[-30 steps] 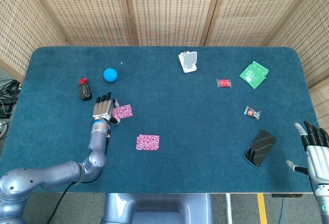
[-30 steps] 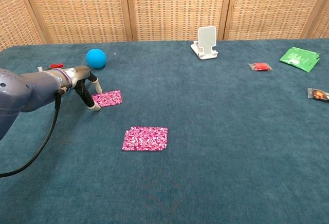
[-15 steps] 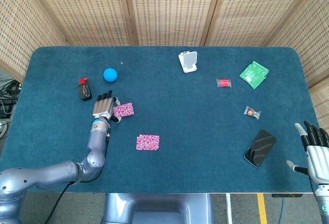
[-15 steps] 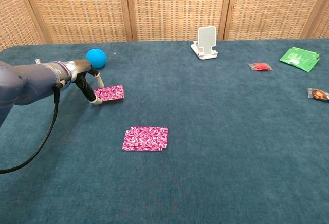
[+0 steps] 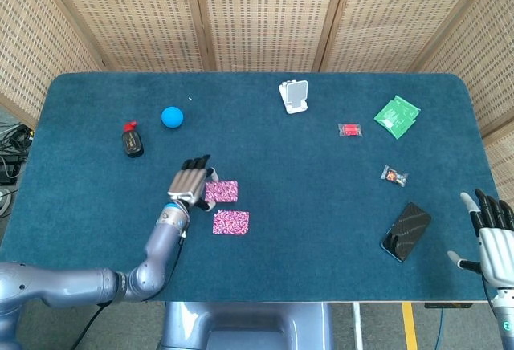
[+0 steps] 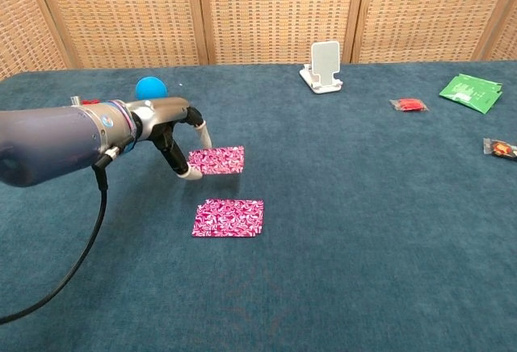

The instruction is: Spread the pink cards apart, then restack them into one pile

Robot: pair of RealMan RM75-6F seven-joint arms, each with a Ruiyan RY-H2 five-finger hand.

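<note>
Held pink card (image 5: 222, 191) (image 6: 216, 160): pinched at its left edge, lifted off the blue counter (image 5: 321, 205) (image 6: 363, 231), left of centre.
Second pink card (image 5: 230, 222) (image 6: 229, 217): flat on the counter, just at 6 o'clock from the held card, apart from it.
Left hand (image 5: 191, 183) (image 6: 179, 136): grips the held card by the fingertips, at 9 o'clock from it.
Right hand (image 5: 491, 234): at the counter's 4 o'clock corner, fingers spread, holding nothing.
Blue ball (image 5: 172, 116) (image 6: 150, 88): at 11 o'clock from the left hand.
Black phone (image 5: 406, 230): lying near the right hand, at 9 o'clock from it.
White stand (image 5: 294, 96) (image 6: 324, 66): upright toward the far edge.
</note>
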